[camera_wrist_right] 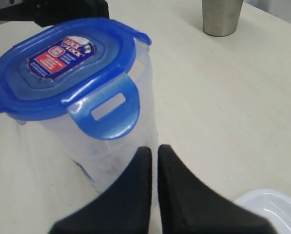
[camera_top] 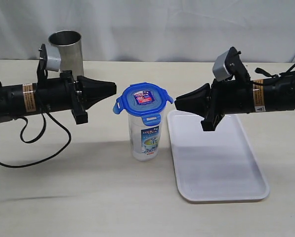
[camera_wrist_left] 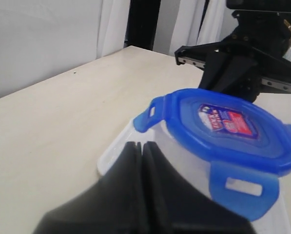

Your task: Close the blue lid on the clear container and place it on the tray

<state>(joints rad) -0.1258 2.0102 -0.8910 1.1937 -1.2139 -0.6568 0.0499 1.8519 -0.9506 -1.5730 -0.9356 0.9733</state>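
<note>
We've got the clear container (camera_top: 146, 138) standing upright on the surface, with the blue lid (camera_top: 145, 100) sitting on top, and its flaps look unsnapped to us. Our left hand (camera_top: 112, 90) and right hand (camera_top: 178, 102) are both pinched together with nothing in them. They flank the lid at its height, about equally near. The tray (camera_top: 221, 163) lies just beside the container, on the right arm's side.

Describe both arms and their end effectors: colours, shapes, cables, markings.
The left arm and right arm are black tubes, each with an orange label band and a grey camera box at the wrist. The left end effector and right end effector are black wedges tapering to a tip. Black cables trail from the left arm.
</note>
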